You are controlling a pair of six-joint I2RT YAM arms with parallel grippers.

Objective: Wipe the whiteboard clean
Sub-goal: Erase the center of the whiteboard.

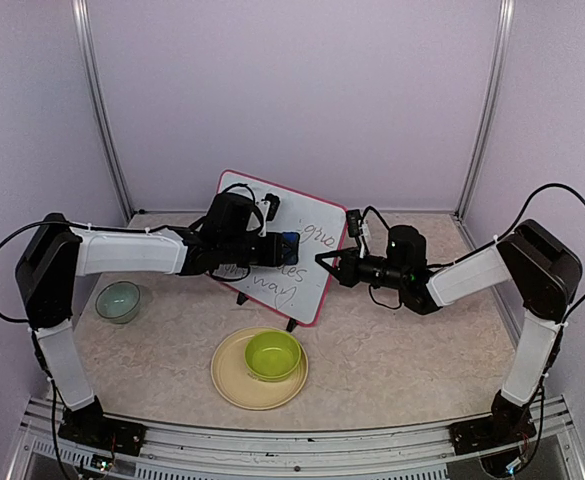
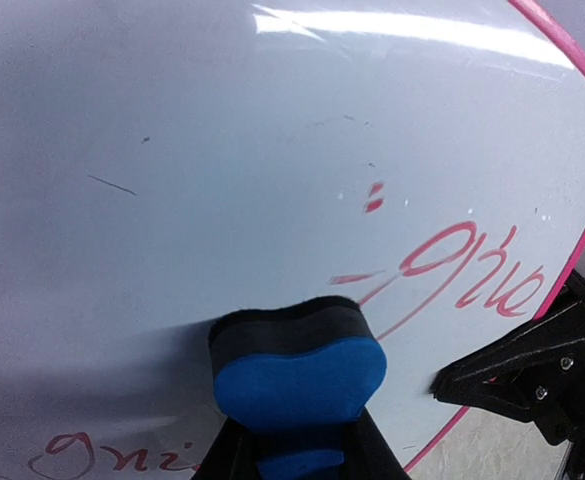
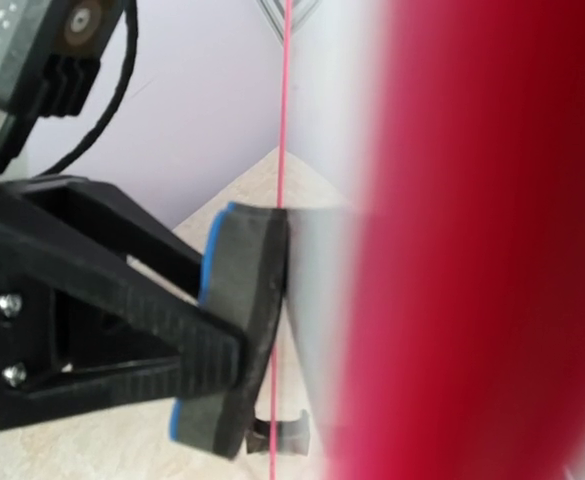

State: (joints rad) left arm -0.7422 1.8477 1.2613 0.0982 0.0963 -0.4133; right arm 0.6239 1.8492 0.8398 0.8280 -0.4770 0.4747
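Clamped in the left gripper (image 1: pixel 278 248): a blue-backed eraser (image 1: pixel 290 243), dark felt face pressed against the whiteboard (image 1: pixel 307 215) near its middle. Pinched by the right gripper (image 1: pixel 329 262): the board's pink right-hand rim, jaws closed over the edge. Propped up on the table (image 1: pixel 392 345) between the two arms.

In front of it, a tan plate (image 1: pixel 230 385) carrying a green bowl (image 1: pixel 274 355), inside plain green. Off to the left, under the left arm, a small glass bowl (image 1: pixel 118 302), only tinted glass seen within.

From the left wrist alone: bare white above the eraser (image 2: pixel 297 365), pink-red handwriting (image 2: pixel 462 270) to its right and lower left, the right gripper's finger (image 2: pixel 517 375) on the rim.

From the right wrist alone: eraser (image 3: pixel 234 330) edge-on, felt touching the board face, frame (image 3: pixel 472 250) a red blur up close.
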